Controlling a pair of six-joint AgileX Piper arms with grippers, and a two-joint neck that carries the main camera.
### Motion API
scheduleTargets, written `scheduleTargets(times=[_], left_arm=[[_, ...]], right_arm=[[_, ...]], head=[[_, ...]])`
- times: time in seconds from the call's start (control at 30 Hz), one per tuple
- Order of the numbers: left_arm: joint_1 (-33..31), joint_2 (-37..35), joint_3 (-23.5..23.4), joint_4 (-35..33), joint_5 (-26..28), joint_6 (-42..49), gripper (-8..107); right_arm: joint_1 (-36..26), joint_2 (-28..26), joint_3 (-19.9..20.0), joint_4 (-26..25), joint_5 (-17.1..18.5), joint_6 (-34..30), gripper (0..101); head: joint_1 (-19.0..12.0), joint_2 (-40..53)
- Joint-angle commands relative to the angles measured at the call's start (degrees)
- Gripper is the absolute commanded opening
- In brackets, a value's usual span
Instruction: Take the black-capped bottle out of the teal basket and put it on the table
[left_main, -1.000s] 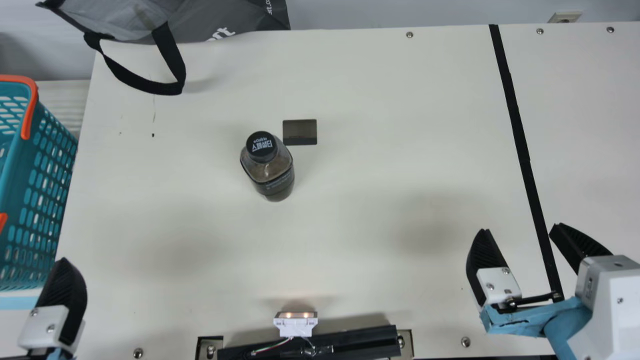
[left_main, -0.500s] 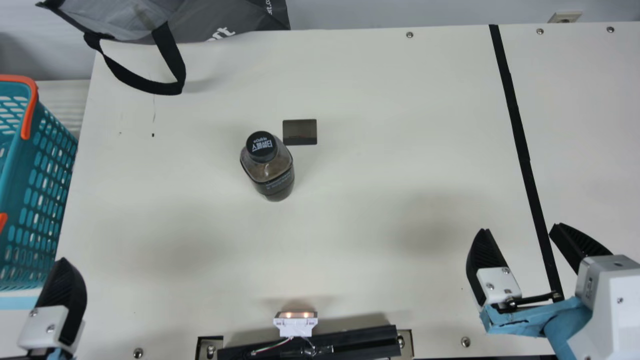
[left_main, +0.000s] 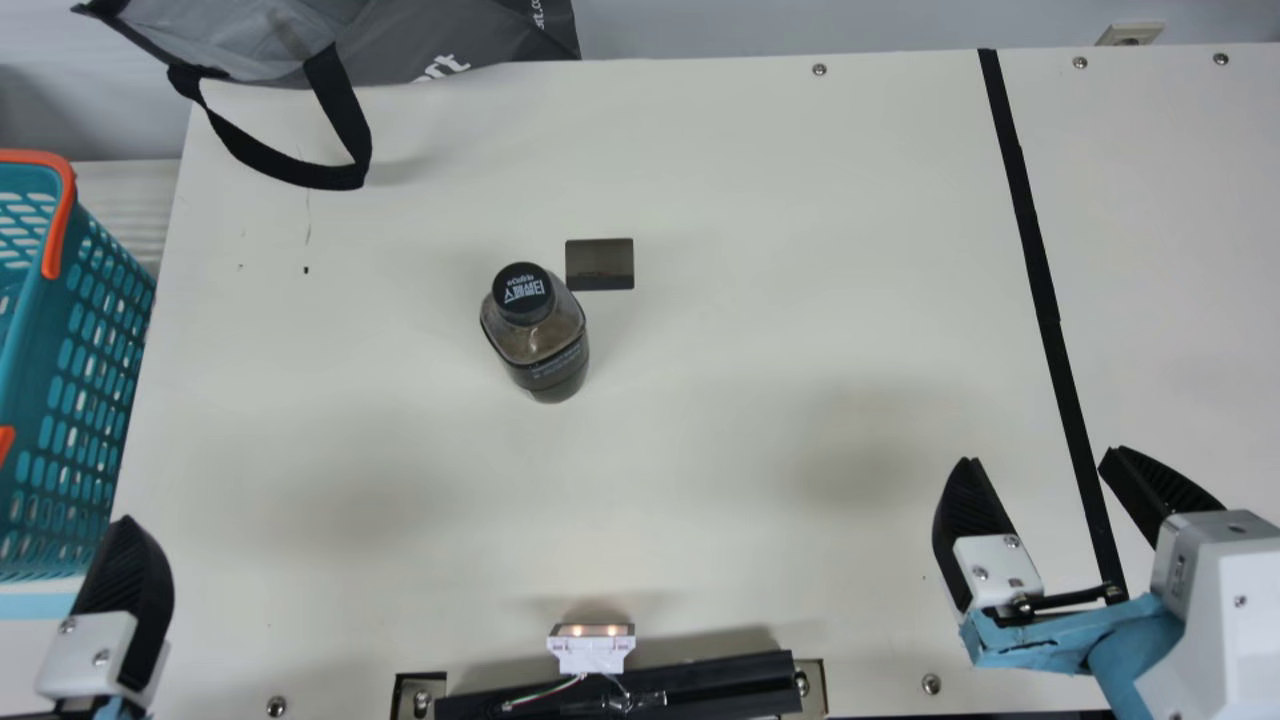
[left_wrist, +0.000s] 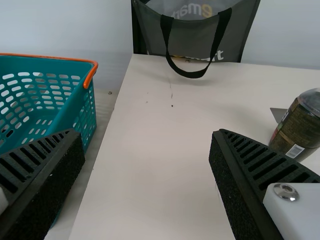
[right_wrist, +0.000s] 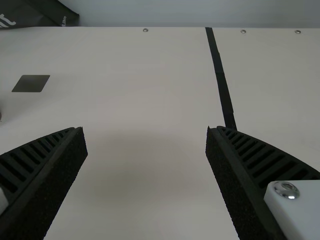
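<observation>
No displacement is recorded across the main view's frames: the black-capped bottle, the teal basket and both arms match their earlier positions. The bottle stands upright on the cream table, outside the basket and well apart from it, just beside a dark flat rectangle. The left gripper has its fingers spread with nothing between them; the right gripper is likewise parted and unladen, well apart from the bottle. Assessment: the required end state is not met, and the lack of motion suggests that the work is not yet begun, with a reach for the bottle still called for. Count: one bottle, one basket, one dark rectangle, one gray tote bag at the far edge, one black tape strip, two grippers.
</observation>
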Motion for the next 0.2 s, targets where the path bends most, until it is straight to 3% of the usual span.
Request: scheduleTargets(times=[0.0,0.17], left_arm=[[0.0,0.0,0.0,0.0,0.0,0.0,107],[0.0,0.0,0.0,0.0,0.0,0.0,107]], right_arm=[[0.0,0.0,0.0,0.0,0.0,0.0,91],[0.0,0.0,0.0,0.0,0.0,0.0,91]], head=[[-0.2,0.5],[-0.2,0.5]])
